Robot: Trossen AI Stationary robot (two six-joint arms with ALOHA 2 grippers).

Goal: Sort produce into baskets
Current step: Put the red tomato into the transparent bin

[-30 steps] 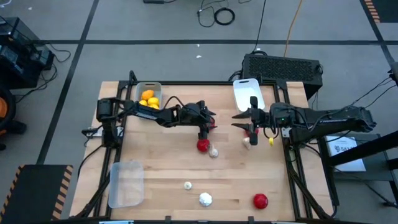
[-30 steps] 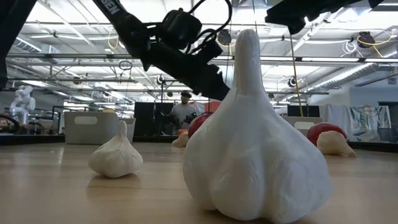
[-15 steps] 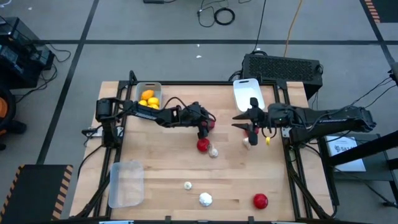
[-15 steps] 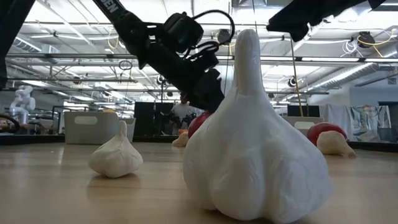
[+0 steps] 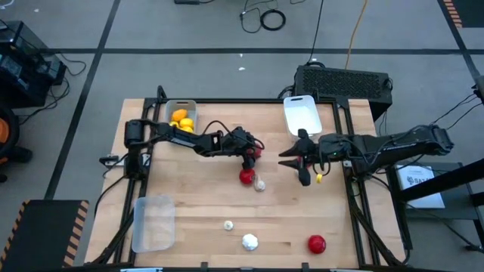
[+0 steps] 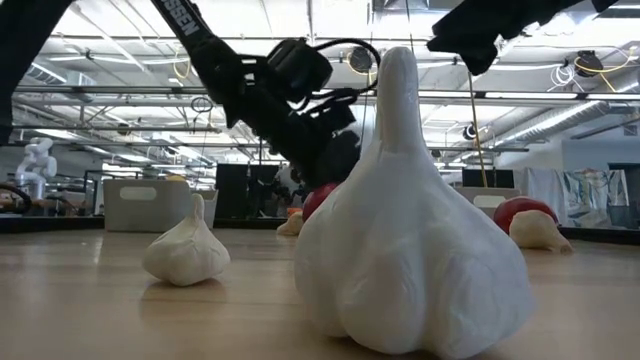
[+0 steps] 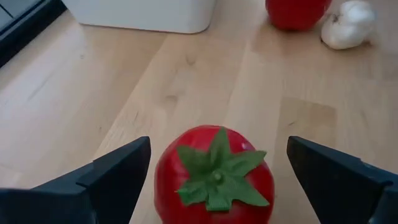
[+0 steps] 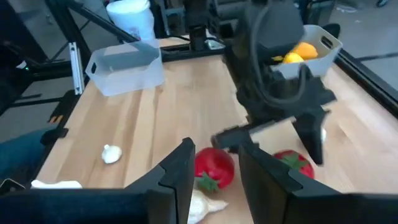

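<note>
My left gripper point(image 5: 252, 153) is open, pointing down. Its fingers stand on either side of a red tomato point(image 7: 214, 177) without touching it. That tomato rests on the table, green calyx up. A second tomato point(image 5: 246, 177) lies with a garlic bulb point(image 5: 259, 184) close beside it. My right gripper point(image 5: 297, 166) is open and empty to their right, and both show between its fingers in the right wrist view point(image 8: 214, 167). The grey basket point(image 5: 180, 109) holds lemons point(image 5: 181, 121). The white basket point(image 5: 302, 113) and the clear basket point(image 5: 153, 221) also stand on the table.
A small garlic point(image 5: 228, 224), a large garlic point(image 5: 249, 242) and a third tomato point(image 5: 316, 243) lie near the table's near edge. The large garlic fills the low view point(image 6: 410, 230). A black box point(image 5: 344, 81) stands behind the far edge.
My left gripper has come down toward the tomato below it, staying open. My right gripper has swung toward the table's near and left edges. It now covers the garlic that lay just beside it.
</note>
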